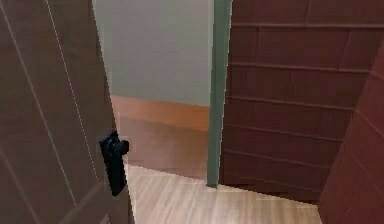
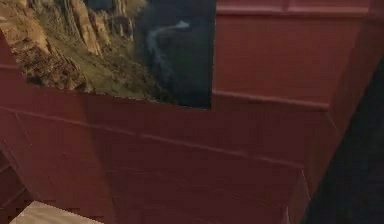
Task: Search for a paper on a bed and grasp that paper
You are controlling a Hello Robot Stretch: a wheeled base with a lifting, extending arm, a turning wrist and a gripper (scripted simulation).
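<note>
A: Biggest thing first?

B: Red-brown panelled wall (image 2: 200,150), very near in the arm side view. Horizontal grooves run across it. The same kind of wall (image 1: 300,90) takes the right of the forward view.

A: Next?

B: Brown door (image 1: 50,110), near left in the forward view, swung ajar, with panel lines on its face. Past it is a doorway with a pale grey-green far wall (image 1: 150,45) beyond.

A: On the near wall?

B: A landscape painting (image 2: 110,45), upper left of the arm side view, hanging flat on the red-brown wall. It has rocky tan cliffs on its left and dark blue on its right. The top edge of the view cuts it off.

A: Floor?

B: Light wood floor (image 1: 220,205) near, bottom of the forward view. Through the doorway there's a darker orange-brown floor (image 1: 165,140). A corner of light floor (image 2: 45,213) sits at the arm side view's bottom left.

A: Smaller bits?

B: A grey-green door frame post (image 1: 218,90), upright, between the opening and the right wall. An orange strip of brighter floor runs along the foot of the far wall. A dark door handle (image 1: 113,155) sits on the door's right edge, low down.

A: Gripper, fingers?

B: Cannot tell their state, nor whether the gripper holds anything.

A: Paper, bed?

B: Cannot tell where the paper or the bed is from these views.
</note>
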